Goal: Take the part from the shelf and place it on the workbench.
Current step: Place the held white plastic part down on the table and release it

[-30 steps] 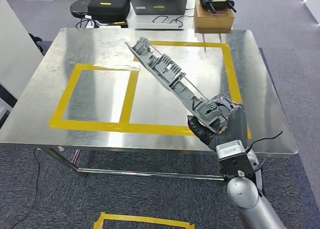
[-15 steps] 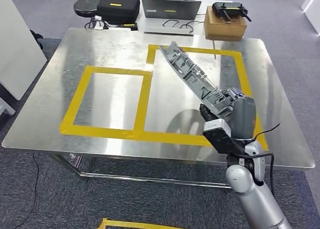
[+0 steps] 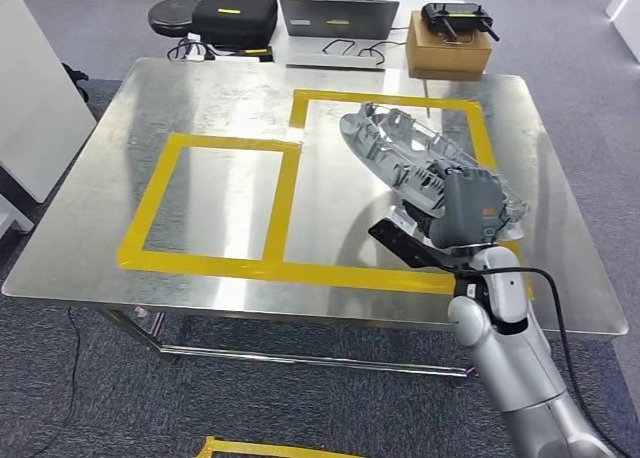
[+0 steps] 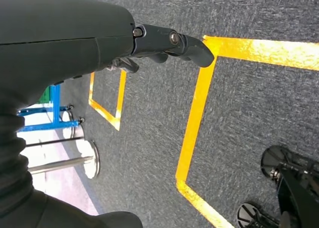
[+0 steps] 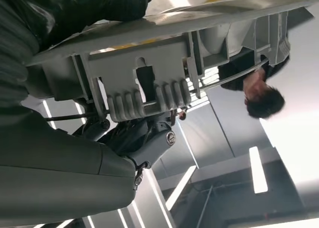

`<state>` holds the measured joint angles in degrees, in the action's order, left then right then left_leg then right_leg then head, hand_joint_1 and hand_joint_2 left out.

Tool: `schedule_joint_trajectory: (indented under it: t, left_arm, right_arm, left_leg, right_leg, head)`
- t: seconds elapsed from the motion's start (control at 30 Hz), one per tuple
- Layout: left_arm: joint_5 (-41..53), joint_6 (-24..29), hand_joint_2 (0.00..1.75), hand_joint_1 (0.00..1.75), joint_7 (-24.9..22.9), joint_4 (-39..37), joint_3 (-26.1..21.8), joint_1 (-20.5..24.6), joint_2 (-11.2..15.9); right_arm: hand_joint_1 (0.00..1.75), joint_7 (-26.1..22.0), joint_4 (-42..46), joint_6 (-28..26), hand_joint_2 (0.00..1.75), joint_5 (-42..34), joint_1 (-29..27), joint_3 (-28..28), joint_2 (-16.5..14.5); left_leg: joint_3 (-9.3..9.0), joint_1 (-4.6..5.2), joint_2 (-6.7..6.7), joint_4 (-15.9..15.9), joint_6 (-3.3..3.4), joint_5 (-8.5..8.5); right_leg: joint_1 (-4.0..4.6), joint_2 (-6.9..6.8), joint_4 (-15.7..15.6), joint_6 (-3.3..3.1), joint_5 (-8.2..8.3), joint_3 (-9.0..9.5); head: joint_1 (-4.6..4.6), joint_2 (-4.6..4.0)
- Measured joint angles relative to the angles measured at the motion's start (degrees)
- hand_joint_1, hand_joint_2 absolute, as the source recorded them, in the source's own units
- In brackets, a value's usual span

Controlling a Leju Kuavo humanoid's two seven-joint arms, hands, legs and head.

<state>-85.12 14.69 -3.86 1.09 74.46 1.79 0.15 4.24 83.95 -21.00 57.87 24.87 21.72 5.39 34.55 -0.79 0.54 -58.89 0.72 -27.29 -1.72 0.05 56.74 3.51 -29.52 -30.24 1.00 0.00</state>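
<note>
The placing step is in hand — the long grey part [image 3: 407,158] is already off the shelf and hangs over the steel tabletop [image 3: 90,218], above the right-hand yellow tape rectangle [image 3: 302,103], near its right side. The right hand [image 3: 460,210] grips the part at its near end, the fingers [image 5: 150,138] wrapped around its ribbed upper side, as the right wrist view shows. The part lies nearly level, its far end pointing away and to the left; whether any of it touches the metal yet cannot be told. The next move, by my judgement, calls for lowering it flat inside the tape and then letting go. The right arm reaches forward with the back of the hand upward. The left hand [image 4: 165,41] hangs over the carpet, holding nothing, fingers loosely extended
</note>
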Motion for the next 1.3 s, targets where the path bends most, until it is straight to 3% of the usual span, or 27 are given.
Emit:
schedule_joint_trajectory:
  t: [0.2, 0.4, 0.67, 0.87, 0.9, 0.93, 1.0, 1.03, 1.07, 1.17, 1.3]
  left_arm:
    - [0.09, -0.79, 1.75, 0.0, 0.07, 0.0, 1.52, 0.41, 0.49]
    - [0.13, -1.6, 1.75, 0.0, 0.16, 0.01, 3.01, 0.81, 0.85]
    - [0.04, -2.53, 1.75, 0.0, -0.56, 0.03, 3.19, 0.94, 1.01]
    - [-0.08, -2.78, 1.75, 0.0, -0.18, 0.08, 3.39, 1.05, 1.01]
    - [-0.09, -2.76, 1.75, 0.0, -0.03, 0.08, 3.39, 1.05, 1.01]
    - [-0.1, -2.74, 1.75, 0.0, 0.1, 0.09, 3.39, 1.04, 1.01]
    - [-0.14, -2.72, 1.75, 0.0, 0.47, 0.09, 3.39, 1.04, 1.01]
    - [-0.16, -2.72, 1.75, 0.0, 0.64, 0.09, 3.39, 1.04, 1.01]
    - [-0.19, -2.74, 1.75, 0.0, 0.81, 0.09, 3.39, 1.04, 1.01]
    - [-0.22, -3.06, 1.75, 0.0, 1.71, 0.1, 3.39, 0.92, 0.99]
    - [-0.24, -3.28, 1.75, 0.0, 2.84, 0.11, 3.39, 0.89, 0.97]
  right_arm:
    - [1.75, 5.96, -11.72, 3.83, 1.75, 10.0, 6.12, 3.9, -1.89]
    - [1.75, 6.35, -25.11, 5.44, 1.75, 14.78, 10.57, 7.64, -6.92]
    - [1.75, 6.99, -33.45, 7.74, 1.75, 15.0, 13.42, 10.68, -11.96]
    - [1.75, 11.68, -43.87, 13.47, 1.75, 13.85, 17.86, 11.16, -14.18]
    - [1.59, 11.75, -45.23, 13.55, 1.75, 13.76, 18.49, 11.21, -14.26]
    - [1.16, 11.78, -46.35, 13.53, 1.75, 13.65, 19.03, 11.26, -14.31]
    - [0.28, 12.18, -47.97, 13.33, 0.87, 13.72, 19.84, 11.3, -14.43]
    - [0.0, 12.96, -48.61, 13.13, 0.44, 14.21, 20.08, 11.32, -14.46]
    - [0.0, 14.14, -49.11, 12.98, 0.0, 14.99, 20.18, 11.33, -14.49]
    - [0.0, 18.05, -50.06, 13.25, 0.0, 17.14, 20.27, 11.28, -14.34]
    - [0.0, 18.92, -50.53, 14.16, 0.0, 17.49, 20.88, 10.58, -13.68]
  left_leg:
    - [-0.08, -0.07, 0.01, 0.0, -0.17, 0.1]
    - [-0.12, -0.14, -0.03, 0.01, -0.21, 0.12]
    - [-0.15, -0.15, -0.02, 0.01, -0.22, 0.12]
    - [-0.21, -0.15, 0.0, 0.01, -0.23, 0.13]
    - [-0.22, -0.15, 0.0, 0.01, -0.23, 0.13]
    - [-0.24, -0.15, 0.0, 0.01, -0.23, 0.13]
    - [-0.29, -0.14, 0.0, 0.01, -0.23, 0.13]
    - [-0.31, -0.14, 0.0, 0.01, -0.23, 0.13]
    - [-0.32, -0.14, 0.0, 0.0, -0.23, 0.13]
    - [-0.32, -0.14, -0.01, 0.0, -0.23, 0.13]
    - [-0.33, -0.14, -0.03, 0.0, -0.23, 0.13]
  right_leg:
    - [0.06, -0.03, 0.37, -0.17, -0.11, -0.1]
    - [0.12, 0.05, 0.54, -0.3, -0.2, -0.17]
    - [0.12, 0.01, 0.61, -0.39, -0.26, -0.18]
    - [0.1, -0.05, 0.6, -0.39, -0.25, -0.12]
    - [0.1, -0.05, 0.6, -0.38, -0.25, -0.1]
    - [0.1, -0.04, 0.6, -0.38, -0.25, -0.09]
    - [0.09, -0.03, 0.6, -0.38, -0.25, -0.05]
    - [0.09, -0.04, 0.6, -0.38, -0.25, -0.03]
    - [0.09, -0.05, 0.6, -0.38, -0.25, -0.02]
    - [0.09, 0.03, 0.6, -0.38, -0.23, -0.05]
    - [0.1, 0.06, 0.6, -0.38, -0.22, -0.07]
  head:
    - [0.01, 0.0]
    - [0.01, 0.0]
    - [0.0, 0.0]
    - [0.0, 0.0]
    - [-0.01, 0.0]
    - [0.0, 0.0]
    - [-0.01, 0.0]
    - [0.01, 0.0]
    - [-0.02, 0.0]
    - [-0.07, 0.0]
    - [-0.07, 0.0]
